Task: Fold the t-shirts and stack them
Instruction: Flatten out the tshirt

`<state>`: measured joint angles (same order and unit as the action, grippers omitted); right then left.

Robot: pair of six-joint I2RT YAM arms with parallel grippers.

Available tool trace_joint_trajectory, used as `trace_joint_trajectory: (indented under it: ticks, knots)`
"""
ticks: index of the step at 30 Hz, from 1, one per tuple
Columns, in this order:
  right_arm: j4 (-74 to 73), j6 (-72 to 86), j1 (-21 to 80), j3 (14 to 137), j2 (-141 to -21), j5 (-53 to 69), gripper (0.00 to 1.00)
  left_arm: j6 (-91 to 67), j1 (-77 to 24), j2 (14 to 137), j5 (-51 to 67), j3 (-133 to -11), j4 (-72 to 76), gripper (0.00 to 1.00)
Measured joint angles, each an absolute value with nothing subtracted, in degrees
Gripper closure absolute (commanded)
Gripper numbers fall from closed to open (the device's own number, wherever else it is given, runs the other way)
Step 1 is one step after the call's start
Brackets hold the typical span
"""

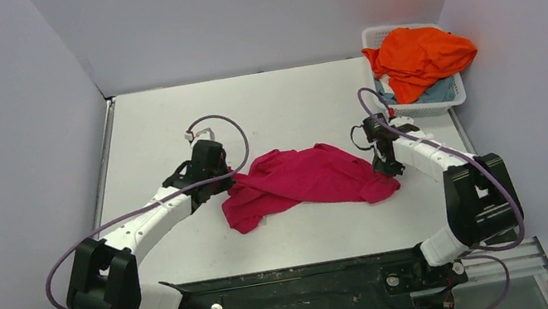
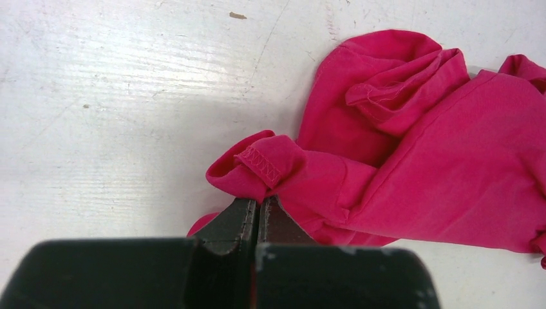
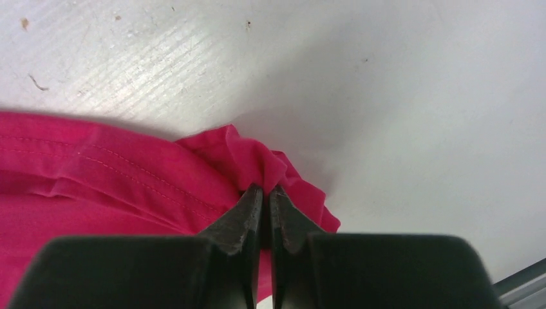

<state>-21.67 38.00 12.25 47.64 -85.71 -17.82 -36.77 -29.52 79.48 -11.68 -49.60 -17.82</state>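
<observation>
No shirt was folded yet: the left claw [image 1: 231,177] and right claw [image 1: 385,168] each pinched an end of the crumpled pink shirt [image 1: 304,176] on the table [image 1: 287,102], with the orange shirt [image 1: 418,56] and blue-grey shirt [image 1: 437,92] in the basket [image 1: 458,94].

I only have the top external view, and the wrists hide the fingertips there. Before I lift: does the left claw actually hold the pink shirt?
Observer: Yes. In the left wrist view the left claw is shut on a bunched fold of the magenta t-shirt, just below a rolled, stitched hem.
Operator: And the right one?
Observer: The right claw is shut too, pinching a gathered bit of the shirt's edge, with bare table beyond it.
</observation>
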Motion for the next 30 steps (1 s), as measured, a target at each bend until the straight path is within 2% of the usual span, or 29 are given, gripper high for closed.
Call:
trace_joint_trajectory:
  ticks: [4, 9, 18, 24, 30]
  knots:
    - [-22.11, 38.09, 13.26, 47.7, -82.91, -19.49, 1.0, -36.51, -29.52, 78.65, -13.3, -50.68, -19.9, 1.0]
    - [-24.58, 35.92, 14.13, 52.16, -71.05, -21.17, 1.0, -34.81, -29.52, 75.66, -17.32, -57.25, -23.11, 1.0]
    - [-24.56, 30.28, 14.35, 67.35, -48.62, -22.13, 1.0, -31.79, -29.5, 58.15, -26.0, -69.69, -23.27, 1.0]
    - [-24.8, 29.21, 14.35, 76.79, -41.21, -20.08, 1.0, -28.14, -29.52, 46.63, -27.03, -76.23, -20.29, 1.0]
    - [-25.08, 30.0, 14.33, 85.08, -37.78, -12.16, 1.0, -25.74, -29.52, 40.73, -25.19, -83.57, -19.31, 1.0]
